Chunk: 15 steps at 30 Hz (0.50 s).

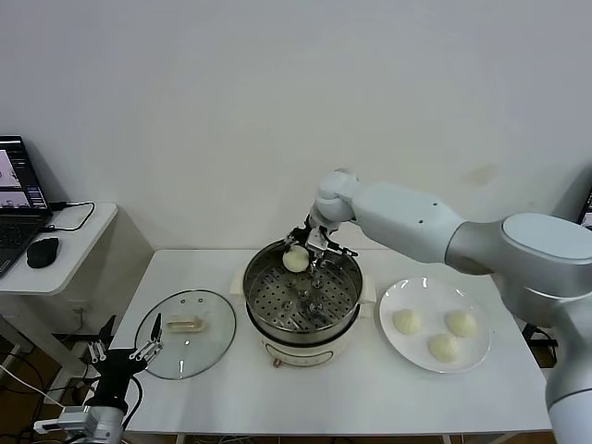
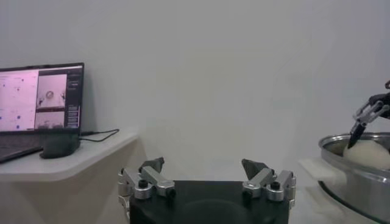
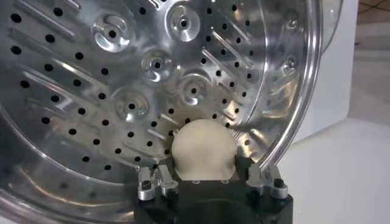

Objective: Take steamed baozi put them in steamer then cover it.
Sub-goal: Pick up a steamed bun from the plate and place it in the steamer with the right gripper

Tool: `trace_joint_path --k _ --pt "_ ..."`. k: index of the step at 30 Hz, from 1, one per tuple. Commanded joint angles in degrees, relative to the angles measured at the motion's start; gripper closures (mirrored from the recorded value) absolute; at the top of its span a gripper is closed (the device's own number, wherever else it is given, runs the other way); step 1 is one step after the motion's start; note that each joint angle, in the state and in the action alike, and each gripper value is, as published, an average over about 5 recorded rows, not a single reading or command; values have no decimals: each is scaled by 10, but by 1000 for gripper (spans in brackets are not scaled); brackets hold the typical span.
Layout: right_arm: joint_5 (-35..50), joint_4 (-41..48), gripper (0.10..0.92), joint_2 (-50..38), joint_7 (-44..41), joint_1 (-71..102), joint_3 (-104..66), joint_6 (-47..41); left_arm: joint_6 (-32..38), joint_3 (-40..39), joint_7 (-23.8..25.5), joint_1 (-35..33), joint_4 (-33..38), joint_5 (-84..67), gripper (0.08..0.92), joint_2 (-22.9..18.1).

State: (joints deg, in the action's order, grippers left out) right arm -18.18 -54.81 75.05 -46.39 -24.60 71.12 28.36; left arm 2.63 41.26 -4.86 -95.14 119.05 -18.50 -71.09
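The steamer [image 1: 268, 319] stands mid-table with one baozi on its perforated tray [image 3: 91, 91]. My right gripper [image 1: 305, 252] hangs over the pot's far rim, open around this cream-white baozi [image 1: 295, 260], which shows between its dark fingers [image 3: 167, 170] on the tray. Three more baozi [image 1: 443, 346] lie on the white plate [image 1: 421, 294] to the right of the pot. The glass cover [image 1: 208, 347] lies flat on the table to the pot's left, its bar handle up. My left gripper [image 1: 125, 350] is parked open at the table's near left edge, beside the cover, holding nothing.
A side table at the far left carries a laptop [image 1: 18, 203] and a mouse [image 1: 42, 252], with cables trailing. A white wall stands close behind the table. The table's front edge runs just below the pot and plate.
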Motion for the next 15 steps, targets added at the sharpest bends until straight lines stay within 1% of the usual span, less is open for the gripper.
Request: trace_joint_path --k 1,4,7,12,15 --pt "43 -23 271 -4 -7 -21 19 0 0 -4 0 -1 5 1 177 -2" --pt "91 -61 217 -23 -23 -48 33 -22 0 -7 0 -1 8 2 177 -3" --pt "149 -103 204 -44 -44 -79 42 -58 -2 -10 0 0 14 3 177 -3" --pt "264 -182 203 -104 -115 -147 55 -176 -7 -11 0 1 22 2 177 0" --pt "300 -234 202 -152 -146 -178 64 -250 -8 -10 -1 -1 25 1 177 2"
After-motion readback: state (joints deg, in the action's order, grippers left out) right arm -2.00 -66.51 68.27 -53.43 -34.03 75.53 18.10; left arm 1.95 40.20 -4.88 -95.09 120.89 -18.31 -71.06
